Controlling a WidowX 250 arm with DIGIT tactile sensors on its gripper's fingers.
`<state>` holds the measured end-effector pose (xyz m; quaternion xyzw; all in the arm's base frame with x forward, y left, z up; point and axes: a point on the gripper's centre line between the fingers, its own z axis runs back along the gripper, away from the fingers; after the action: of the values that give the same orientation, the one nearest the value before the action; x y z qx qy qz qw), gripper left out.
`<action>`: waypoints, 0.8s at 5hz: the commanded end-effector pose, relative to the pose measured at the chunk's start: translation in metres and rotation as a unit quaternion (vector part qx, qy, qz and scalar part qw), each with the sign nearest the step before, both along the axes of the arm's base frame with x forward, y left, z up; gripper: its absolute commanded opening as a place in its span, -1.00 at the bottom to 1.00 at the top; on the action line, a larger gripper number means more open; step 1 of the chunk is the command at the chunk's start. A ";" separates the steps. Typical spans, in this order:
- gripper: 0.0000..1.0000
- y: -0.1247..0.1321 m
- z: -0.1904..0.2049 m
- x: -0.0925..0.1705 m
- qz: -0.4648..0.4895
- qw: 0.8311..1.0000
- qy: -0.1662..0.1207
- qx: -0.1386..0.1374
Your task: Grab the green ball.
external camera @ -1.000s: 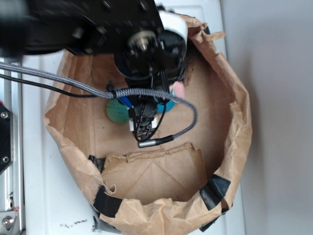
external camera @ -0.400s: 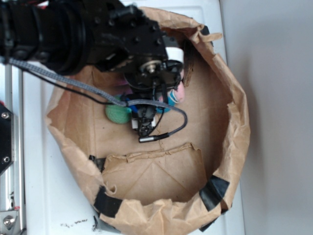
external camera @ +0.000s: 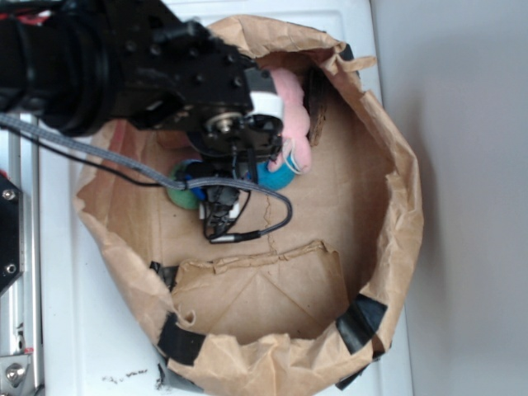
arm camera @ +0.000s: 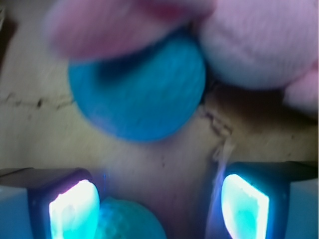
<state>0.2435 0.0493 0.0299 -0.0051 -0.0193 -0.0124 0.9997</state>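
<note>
My arm [external camera: 148, 66] hides most of the green ball [external camera: 181, 195]; only a sliver shows at its left. In the wrist view the ball [arm camera: 127, 223] is cut by the bottom edge, my fingers [arm camera: 75, 209] too. The pink toy [arm camera: 239, 40] is blurred, perhaps touching the blue ball [arm camera: 137, 84].

Blue ball [arm camera: 137, 87], pink plush [external camera: 293, 124], paper bag [external camera: 396, 157]
</note>
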 end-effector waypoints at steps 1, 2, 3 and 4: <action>1.00 0.018 0.026 0.001 0.001 1.000 0.001 -0.011; 1.00 0.020 0.033 -0.003 0.014 1.000 0.009 -0.010; 1.00 0.021 0.044 -0.004 0.038 0.998 0.030 -0.034; 1.00 0.014 0.041 -0.002 0.046 0.996 0.049 -0.060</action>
<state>0.2337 0.0572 0.0619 -0.0706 0.0497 0.0330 0.9957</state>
